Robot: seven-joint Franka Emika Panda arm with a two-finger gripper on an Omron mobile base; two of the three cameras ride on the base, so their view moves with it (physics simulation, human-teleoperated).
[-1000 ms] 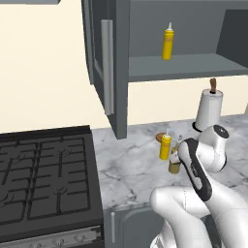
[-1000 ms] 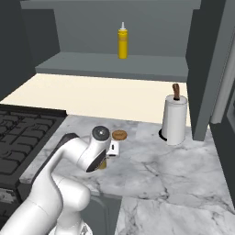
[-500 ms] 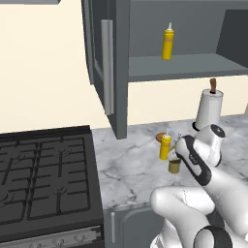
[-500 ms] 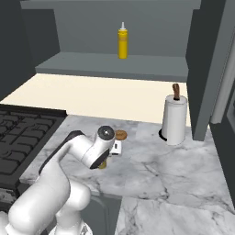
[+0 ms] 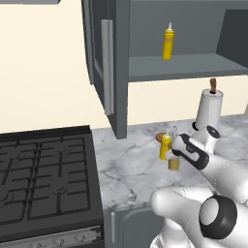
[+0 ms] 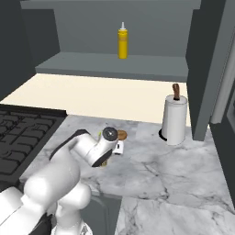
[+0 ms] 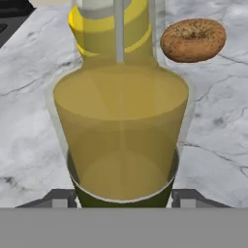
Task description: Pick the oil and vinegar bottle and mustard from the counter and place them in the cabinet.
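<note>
The oil and vinegar bottle (image 7: 121,140), olive-brown with a thin pale spout, is held just off the marble counter (image 5: 131,169). My gripper (image 7: 123,197) is around the middle of its body, one fingertip (image 7: 60,197) pressed to each side. In the left base view the gripper (image 5: 170,156) sits at the bottle (image 5: 173,164). The mustard (image 5: 165,145), a small yellow squeeze bottle, stands upright right behind it (image 7: 97,29). The open dark grey cabinet (image 5: 193,65) hangs above the counter. A twin yellow bottle (image 5: 167,42) stands on its shelf.
A brown doughnut (image 7: 193,38) lies on the counter just past the bottles. A paper towel roll (image 5: 209,109) stands to the right by the wall. The cabinet door (image 5: 104,68) hangs open over the counter's left end. The black stove (image 5: 43,179) lies on the left.
The fingers have drawn in from wide open onto the sides of the oil and vinegar bottle. The arm has shifted only slightly, and the oil and vinegar bottle has risen a little, while the mustard has stayed where it was.
</note>
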